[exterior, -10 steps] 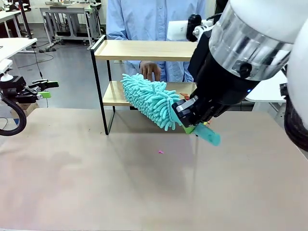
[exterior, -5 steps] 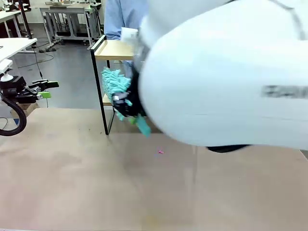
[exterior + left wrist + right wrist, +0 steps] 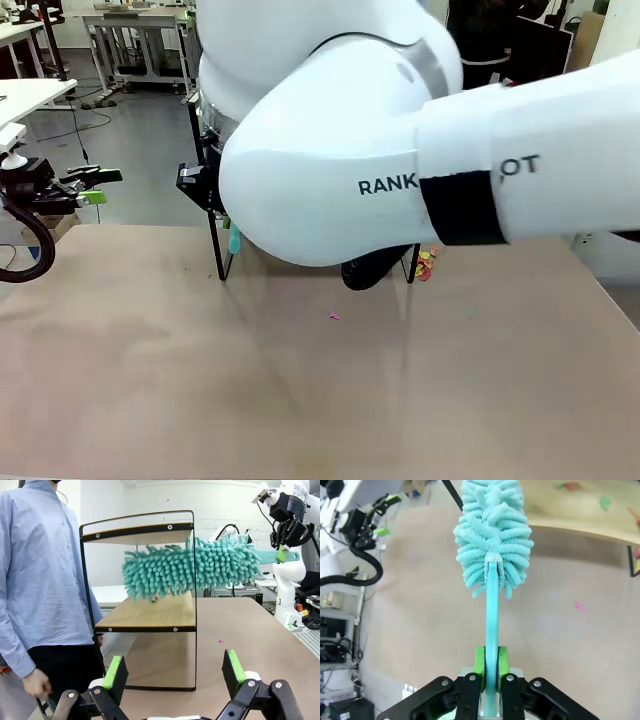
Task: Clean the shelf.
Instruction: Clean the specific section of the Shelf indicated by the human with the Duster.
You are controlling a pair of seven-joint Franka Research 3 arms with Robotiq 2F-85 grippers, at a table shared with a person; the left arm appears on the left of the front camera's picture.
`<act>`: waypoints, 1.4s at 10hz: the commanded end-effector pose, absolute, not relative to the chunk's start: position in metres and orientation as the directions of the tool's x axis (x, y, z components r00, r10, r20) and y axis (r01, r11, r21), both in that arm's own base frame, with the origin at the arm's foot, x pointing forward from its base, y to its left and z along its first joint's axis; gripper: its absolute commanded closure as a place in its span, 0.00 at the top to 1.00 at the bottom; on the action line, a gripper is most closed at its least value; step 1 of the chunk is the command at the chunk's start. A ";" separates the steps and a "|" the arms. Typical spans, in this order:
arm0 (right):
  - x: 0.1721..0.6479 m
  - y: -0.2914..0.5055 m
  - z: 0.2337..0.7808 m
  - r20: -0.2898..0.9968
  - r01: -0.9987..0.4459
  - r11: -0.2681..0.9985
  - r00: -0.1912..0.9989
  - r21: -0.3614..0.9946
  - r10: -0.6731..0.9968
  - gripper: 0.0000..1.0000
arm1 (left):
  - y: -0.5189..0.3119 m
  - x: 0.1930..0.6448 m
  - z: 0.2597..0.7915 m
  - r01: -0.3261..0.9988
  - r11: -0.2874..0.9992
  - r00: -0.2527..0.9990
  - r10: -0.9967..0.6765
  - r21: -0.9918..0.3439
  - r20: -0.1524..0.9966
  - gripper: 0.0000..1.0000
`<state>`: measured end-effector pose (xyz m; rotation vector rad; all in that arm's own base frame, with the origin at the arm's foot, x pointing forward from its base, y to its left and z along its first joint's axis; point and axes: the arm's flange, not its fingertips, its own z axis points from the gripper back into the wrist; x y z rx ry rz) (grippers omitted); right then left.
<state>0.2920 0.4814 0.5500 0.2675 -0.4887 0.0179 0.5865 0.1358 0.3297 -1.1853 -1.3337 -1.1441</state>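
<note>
My right gripper (image 3: pixel 490 661) clamps the teal duster (image 3: pixel 492 535). I should drag it low across the shelf (image 3: pixel 165 616), catching the coloured scraps (image 3: pixel 154 599). My left gripper (image 3: pixel 174 672) hangs wide.

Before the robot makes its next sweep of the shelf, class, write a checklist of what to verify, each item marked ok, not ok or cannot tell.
1. Right gripper shut on the duster handle: ok.
2. Duster head level between the shelf boards: ok.
3. Lower board free of scraps: not ok.
4. Left gripper open, apart from the shelf: ok.
5. Person's hand away from the duster: ok.
6. Duster touching the lower board: cannot tell.
</note>
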 end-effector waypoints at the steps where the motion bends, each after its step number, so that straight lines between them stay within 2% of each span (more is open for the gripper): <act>1: 0.284 0.474 0.553 0.471 -0.107 0.964 0.882 0.243 -0.021 0.13 | 0.135 0.584 0.334 0.996 0.079 -0.049 0.076 0.043 0.996 1.00; 4: 0.291 0.481 0.548 0.454 -0.087 0.963 0.890 0.254 -0.039 0.13 | 0.135 0.584 0.334 0.996 0.079 -0.049 0.076 0.043 0.996 1.00; 10: 0.352 0.530 0.520 0.525 0.000 0.952 0.834 0.307 -0.170 0.13 | 0.135 0.584 0.334 0.996 0.079 -0.049 0.076 0.043 0.996 1.00; 14: 0.380 0.548 0.503 0.487 0.003 0.951 0.859 0.309 -0.161 0.13 | 0.135 0.584 0.334 0.996 0.079 -0.049 0.076 0.043 0.996 1.00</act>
